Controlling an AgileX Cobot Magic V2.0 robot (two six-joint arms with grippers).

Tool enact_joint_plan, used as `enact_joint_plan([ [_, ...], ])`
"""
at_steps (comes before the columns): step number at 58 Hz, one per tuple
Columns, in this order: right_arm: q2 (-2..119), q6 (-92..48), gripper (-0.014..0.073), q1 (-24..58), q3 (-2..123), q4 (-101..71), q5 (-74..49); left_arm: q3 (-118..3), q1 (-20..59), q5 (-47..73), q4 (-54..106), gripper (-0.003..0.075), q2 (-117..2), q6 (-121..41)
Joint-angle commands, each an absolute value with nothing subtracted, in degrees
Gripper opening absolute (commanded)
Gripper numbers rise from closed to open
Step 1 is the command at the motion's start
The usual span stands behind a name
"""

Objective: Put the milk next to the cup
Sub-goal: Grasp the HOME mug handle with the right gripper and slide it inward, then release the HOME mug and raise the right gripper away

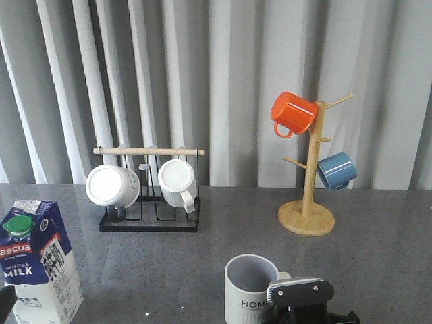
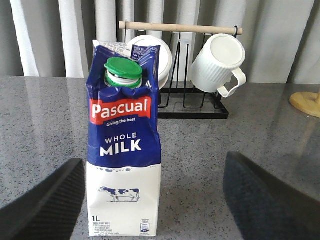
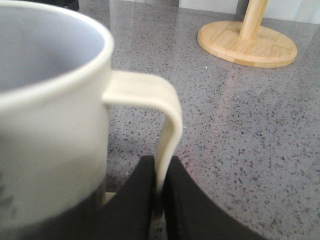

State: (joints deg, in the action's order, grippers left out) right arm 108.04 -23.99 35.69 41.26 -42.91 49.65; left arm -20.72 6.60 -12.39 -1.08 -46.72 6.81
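The milk (image 1: 37, 263) is a tall blue and white carton with a green cap. It stands upright at the table's front left. In the left wrist view the milk (image 2: 125, 150) stands between the fingers of my left gripper (image 2: 152, 162), which is open, with the carton nearer one finger and not gripped. The cup (image 1: 250, 287), a pale ribbed mug lettered "HOME", stands at the front centre. My right gripper (image 1: 300, 293) is beside it. In the right wrist view my right gripper (image 3: 161, 172) is shut on the handle of the cup (image 3: 50, 100).
A black rack (image 1: 150, 223) with a wooden bar holds two white mugs at the back left and also shows in the left wrist view (image 2: 192, 107). A wooden mug tree (image 1: 307, 216) at the back right carries an orange mug (image 1: 291, 113) and a blue mug (image 1: 336, 170). Curtains hang behind the table.
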Motion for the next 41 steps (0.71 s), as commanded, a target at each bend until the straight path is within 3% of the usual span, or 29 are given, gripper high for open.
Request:
enact_joint_plan([
  [1,105.96,-24.35,0.0092,35.85,42.55,-41.86,51.98,-22.7,6.88,-16.96,-0.75,0.0559,-46.68,7.13],
  [18,104.49,-23.98,0.0211,35.85,40.87,-40.74,55.16,-22.7,6.88,-16.96,-0.75,0.0559,-46.68,7.13],
  [41,97.94,-20.4,0.0225,35.85,33.0,-31.27,58.62,-22.7,6.88,-16.96,-0.75,0.0559,-46.68,7.13],
])
